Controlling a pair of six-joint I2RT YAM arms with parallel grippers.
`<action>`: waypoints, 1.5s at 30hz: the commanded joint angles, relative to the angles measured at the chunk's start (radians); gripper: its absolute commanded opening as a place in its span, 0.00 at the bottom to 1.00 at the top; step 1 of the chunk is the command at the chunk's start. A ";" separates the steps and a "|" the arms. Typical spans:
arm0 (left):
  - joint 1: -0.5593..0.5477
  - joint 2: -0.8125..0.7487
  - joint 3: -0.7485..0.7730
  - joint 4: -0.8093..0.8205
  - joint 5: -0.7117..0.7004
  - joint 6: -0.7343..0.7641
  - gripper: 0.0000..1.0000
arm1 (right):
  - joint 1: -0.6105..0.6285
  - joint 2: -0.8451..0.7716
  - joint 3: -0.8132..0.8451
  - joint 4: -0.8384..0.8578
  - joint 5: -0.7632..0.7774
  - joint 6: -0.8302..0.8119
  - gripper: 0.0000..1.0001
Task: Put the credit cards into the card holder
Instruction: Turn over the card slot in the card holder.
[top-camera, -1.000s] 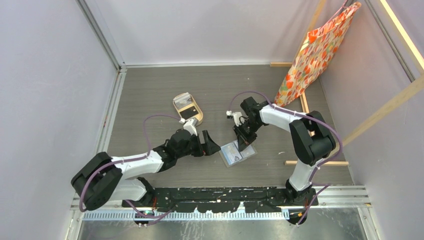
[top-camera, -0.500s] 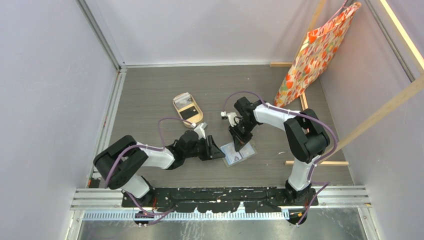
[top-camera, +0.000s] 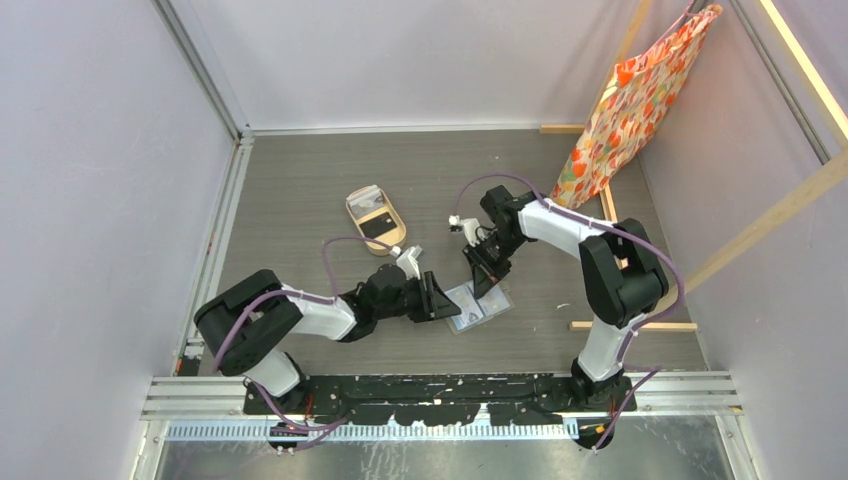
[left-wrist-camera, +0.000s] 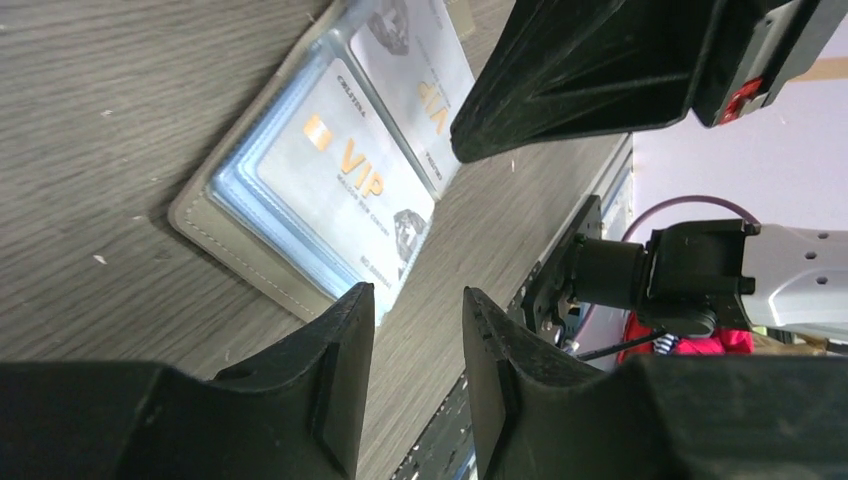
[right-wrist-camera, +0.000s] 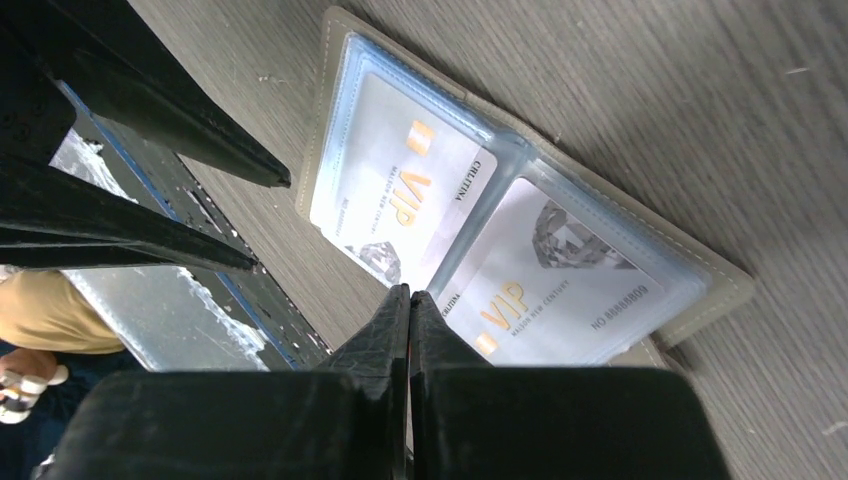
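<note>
The card holder (top-camera: 480, 312) is laid open on the table (top-camera: 300, 170) between the 2 grippers, and 2 pale credit cards (right-wrist-camera: 400, 190) are seen in its clear sleeves. The right gripper (right-wrist-camera: 410, 300) is clenched empty at the fold. The left gripper (left-wrist-camera: 417, 300) is narrowly parted beside the holder's edge, with nothing grasped.

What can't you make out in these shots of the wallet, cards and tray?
- Top view: the dark card in the tan tray is too small to read.
- Left wrist view: the left gripper's finger covers the card holder's near corner; contact unclear.
- Right wrist view: the shut right gripper hides the near end of the holder's fold.
</note>
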 joint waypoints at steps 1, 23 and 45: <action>-0.001 -0.038 0.035 -0.049 -0.062 0.021 0.40 | 0.008 0.033 0.030 -0.007 -0.027 0.032 0.03; -0.002 0.004 0.068 -0.106 -0.086 0.034 0.44 | 0.042 0.121 0.025 0.044 0.081 0.119 0.02; -0.004 0.030 0.083 -0.090 -0.094 0.012 0.45 | 0.044 0.135 0.028 0.039 0.085 0.120 0.02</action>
